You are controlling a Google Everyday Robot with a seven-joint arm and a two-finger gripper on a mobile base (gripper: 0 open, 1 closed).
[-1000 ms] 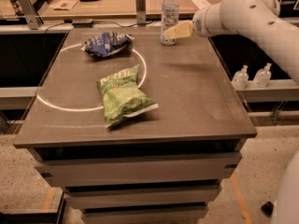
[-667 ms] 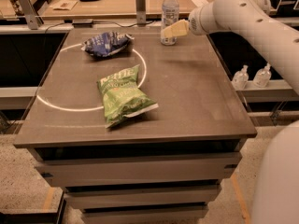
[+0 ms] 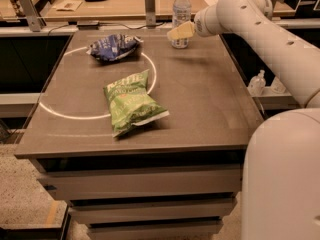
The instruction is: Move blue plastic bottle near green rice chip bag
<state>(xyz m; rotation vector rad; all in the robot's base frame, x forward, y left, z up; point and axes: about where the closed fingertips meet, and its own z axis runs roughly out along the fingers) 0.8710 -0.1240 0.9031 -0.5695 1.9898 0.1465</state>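
bottle (image 3: 181, 9): upright at far edge of table (image 3: 210, 94), right of centre
tool (image 3: 181, 31): low at bottle's front, arm (image 3: 260, 29) in from the right; contact unclear
green bag (image 3: 131, 103): flat mid-table, well apart from bottle
blue bag (image 3: 113, 47): far left, on white circle (image 3: 75, 117) line

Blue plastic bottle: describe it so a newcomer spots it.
On the brown table's far edge, right of the dark blue bag, stands the blue plastic bottle, the gripper at its lower middle. Unlike the flat bags, it is tall, clear and white-capped.
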